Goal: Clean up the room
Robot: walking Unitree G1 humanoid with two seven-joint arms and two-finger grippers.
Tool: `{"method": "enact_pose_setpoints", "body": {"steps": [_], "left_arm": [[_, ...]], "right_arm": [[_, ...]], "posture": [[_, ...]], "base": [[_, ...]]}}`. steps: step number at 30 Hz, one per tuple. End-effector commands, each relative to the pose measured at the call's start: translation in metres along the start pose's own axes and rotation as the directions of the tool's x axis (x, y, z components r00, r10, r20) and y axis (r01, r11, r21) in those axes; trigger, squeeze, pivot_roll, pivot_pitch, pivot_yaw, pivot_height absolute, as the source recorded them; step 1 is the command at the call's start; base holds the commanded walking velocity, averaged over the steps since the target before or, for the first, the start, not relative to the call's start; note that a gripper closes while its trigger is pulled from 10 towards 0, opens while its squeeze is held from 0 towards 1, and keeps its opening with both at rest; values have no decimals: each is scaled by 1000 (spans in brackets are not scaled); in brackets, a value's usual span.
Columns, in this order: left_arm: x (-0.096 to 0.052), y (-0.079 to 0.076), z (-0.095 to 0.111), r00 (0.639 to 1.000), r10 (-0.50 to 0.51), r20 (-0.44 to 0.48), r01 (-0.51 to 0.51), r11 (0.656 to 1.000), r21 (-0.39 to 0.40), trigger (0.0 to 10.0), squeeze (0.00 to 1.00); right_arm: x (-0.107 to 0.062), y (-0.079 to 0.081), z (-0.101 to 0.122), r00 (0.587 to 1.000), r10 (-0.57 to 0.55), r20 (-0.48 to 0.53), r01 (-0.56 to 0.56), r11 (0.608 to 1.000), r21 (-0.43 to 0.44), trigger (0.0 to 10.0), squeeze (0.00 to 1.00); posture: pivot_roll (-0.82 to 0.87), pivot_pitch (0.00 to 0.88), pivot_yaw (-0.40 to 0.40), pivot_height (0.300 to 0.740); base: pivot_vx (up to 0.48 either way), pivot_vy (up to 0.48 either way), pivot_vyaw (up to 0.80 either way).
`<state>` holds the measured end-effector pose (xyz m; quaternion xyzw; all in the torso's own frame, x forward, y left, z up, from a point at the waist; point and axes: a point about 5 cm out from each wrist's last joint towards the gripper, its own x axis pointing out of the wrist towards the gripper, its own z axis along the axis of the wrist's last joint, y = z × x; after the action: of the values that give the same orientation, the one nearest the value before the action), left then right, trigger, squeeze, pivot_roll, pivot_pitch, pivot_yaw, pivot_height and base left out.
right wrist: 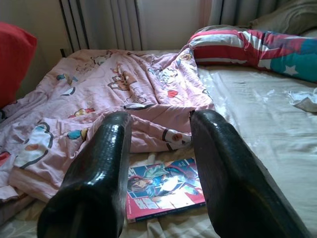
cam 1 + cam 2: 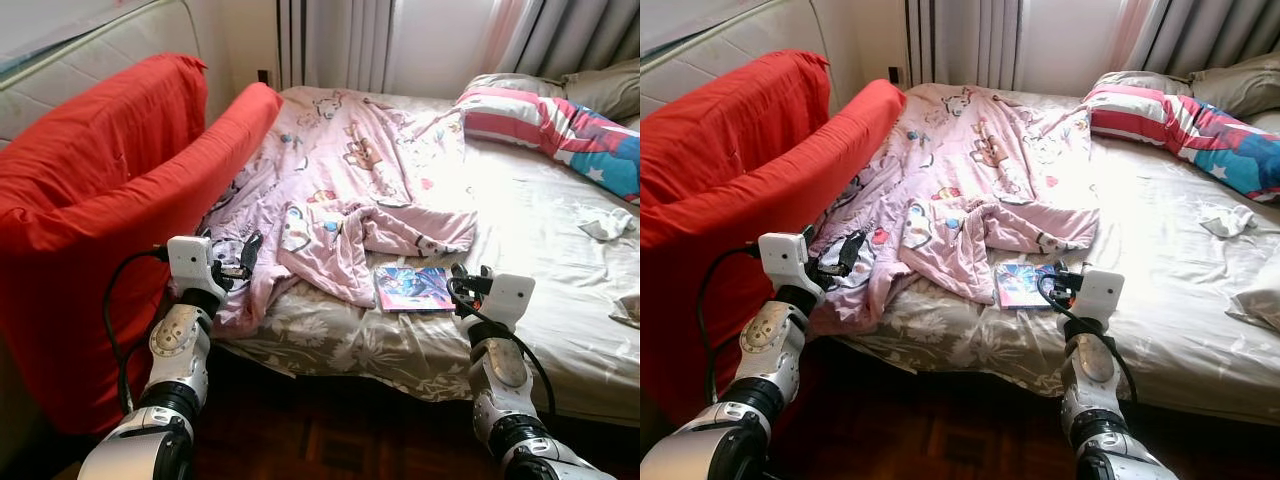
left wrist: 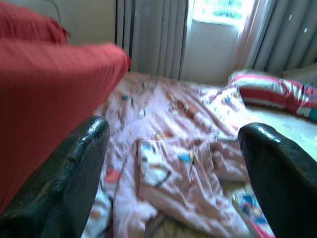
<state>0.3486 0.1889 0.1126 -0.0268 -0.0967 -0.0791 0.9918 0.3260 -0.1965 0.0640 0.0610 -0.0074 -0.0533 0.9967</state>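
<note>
Book: flat on bed, long axis across its near edge, beside pink blanket.
R gripper: fingers apart, empty, lined up with book.
L gripper: spread wide, empty, in air, short of blanket.
R wrist cam: cover art readable.

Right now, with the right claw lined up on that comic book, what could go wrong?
1. The comic book lies flat on the soft bed sheet; the open right claw may pinch sheet instead of the book.
2. The pink blanket edge lies right beside the book and could snag in the grasp.
3. The open left claw is in the air near the blanket's hanging corner and might drag it.
</note>
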Motion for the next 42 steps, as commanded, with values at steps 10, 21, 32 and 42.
{"method": "enact_pose_setpoints", "body": {"steps": [10,21,32,42], "left_arm": [[-103,11,-104,822,77,-564,-101,995,-10,10000,0],[-237,7,-161,308,115,-945,-99,991,88,10000,0],[-240,7,-162,255,104,-961,-74,993,87,10000,0],[-237,12,-160,261,122,-958,-120,988,93,10000,0]], "right_arm": [[-69,-24,-89,873,-85,-480,91,996,-10,10000,0],[-178,-41,-154,582,-99,-807,130,991,-28,10000,0],[-183,-32,-158,546,-51,-836,110,994,12,10000,0],[-186,-29,-160,531,-23,-847,85,996,26,10000,0]], "posture": [[87,0,-34,740],[101,0,-34,740],[98,0,-32,740],[99,0,-32,740]], "base": [[0,0,0],[0,0,0],[0,0,0],[0,0,0]]}}
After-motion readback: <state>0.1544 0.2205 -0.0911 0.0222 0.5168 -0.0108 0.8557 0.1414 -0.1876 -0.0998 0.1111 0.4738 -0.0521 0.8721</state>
